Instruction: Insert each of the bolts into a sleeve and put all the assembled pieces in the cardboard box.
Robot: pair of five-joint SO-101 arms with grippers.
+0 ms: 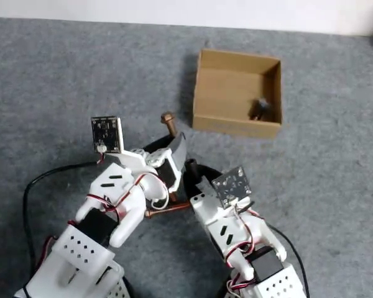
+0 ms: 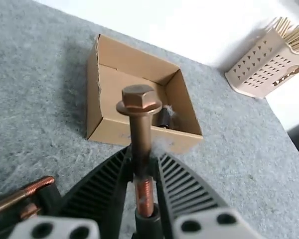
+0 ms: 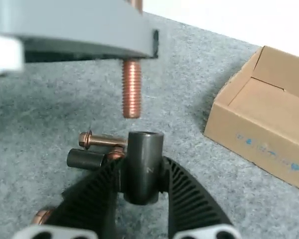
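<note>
With the left tool (image 2: pixel 143 160) clenched on the copper bolt (image 2: pixel 139 124) and the right tool (image 3: pixel 142 172) grasping the dark sleeve (image 3: pixel 145 152), both above the tabletop's (image 1: pixel 62 74) near middle, centre the threaded tip over the bore. Lower straight, keeping both axes matched, to avoid likely snagging on the rim.

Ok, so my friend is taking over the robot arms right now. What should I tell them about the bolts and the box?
The left gripper is shut on a bolt.
The right gripper is shut on a sleeve. Its open end faces the bolt's tip, which is just short of it and not in yet.
Done: one dark piece lies in the cardboard box. Whether it holds a bolt is hard to tell.
Loose bolts and at least one loose sleeve lie on the table.
Left: probably join the held pair, box it, then do the loose ones.
</note>
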